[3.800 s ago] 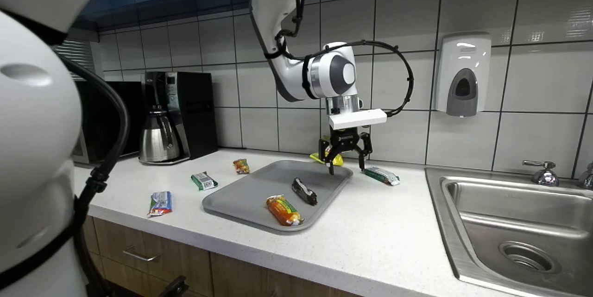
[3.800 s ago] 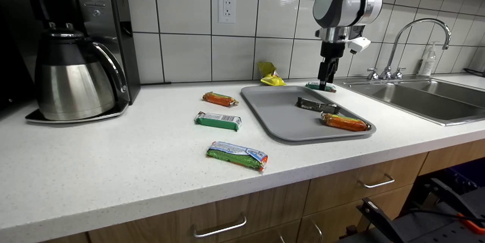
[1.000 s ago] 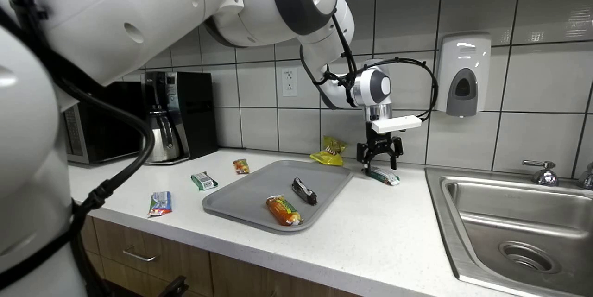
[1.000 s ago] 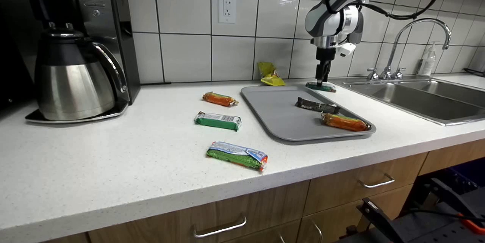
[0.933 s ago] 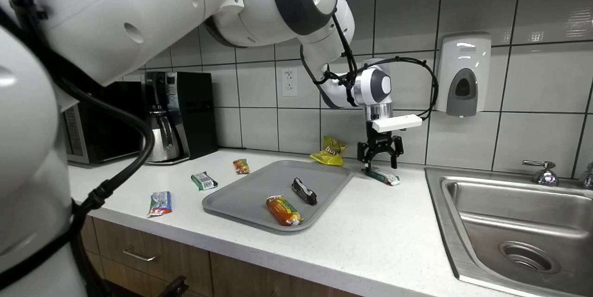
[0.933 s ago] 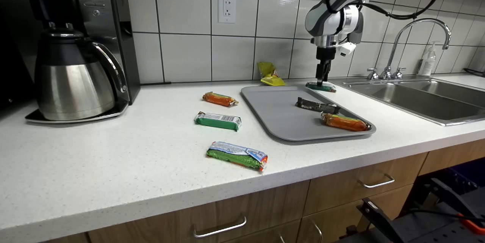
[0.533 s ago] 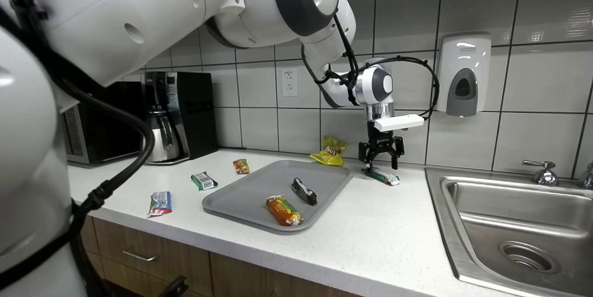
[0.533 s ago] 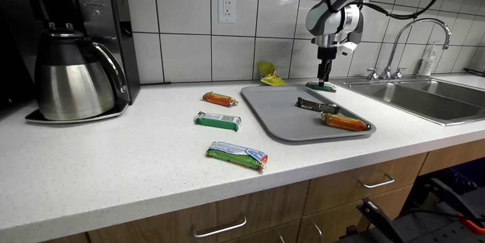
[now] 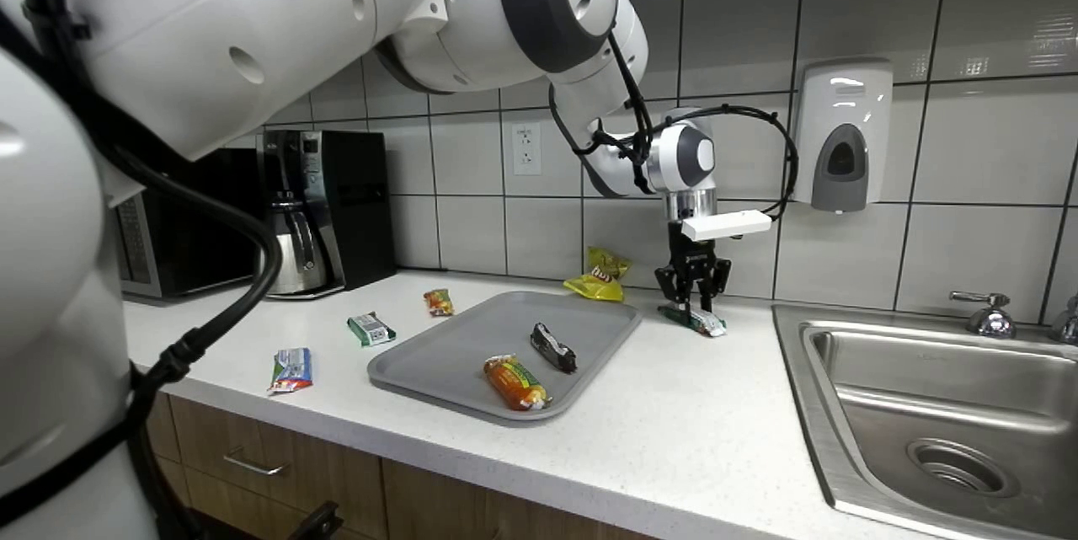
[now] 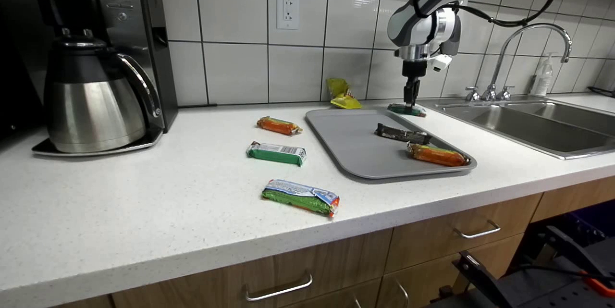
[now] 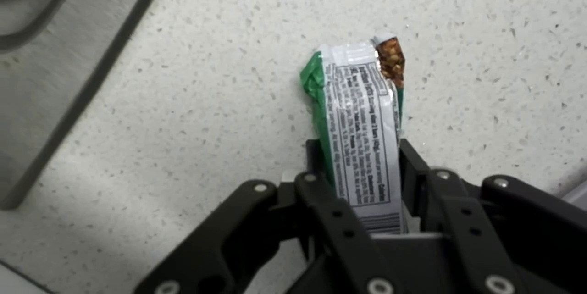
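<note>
Claw [image 11: 360,152] pinches a snack bar [image 11: 360,110] by its long sides on the counter [image 11: 220,78]; from here, I judge grasping in hand, the next move calling for a steady lift.

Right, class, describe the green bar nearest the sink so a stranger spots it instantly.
Find the steel sink and gray tray. On the counter between them lies the green-and-white bar. A similar bar sits beyond the tray; only this one is clasped by the end effector.

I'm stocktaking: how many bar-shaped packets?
6: green-white packet in the black gripper; black packet, orange packet on the gray tray; second orange packet, second green-white packet, blue-green packet on the white counter.
</note>
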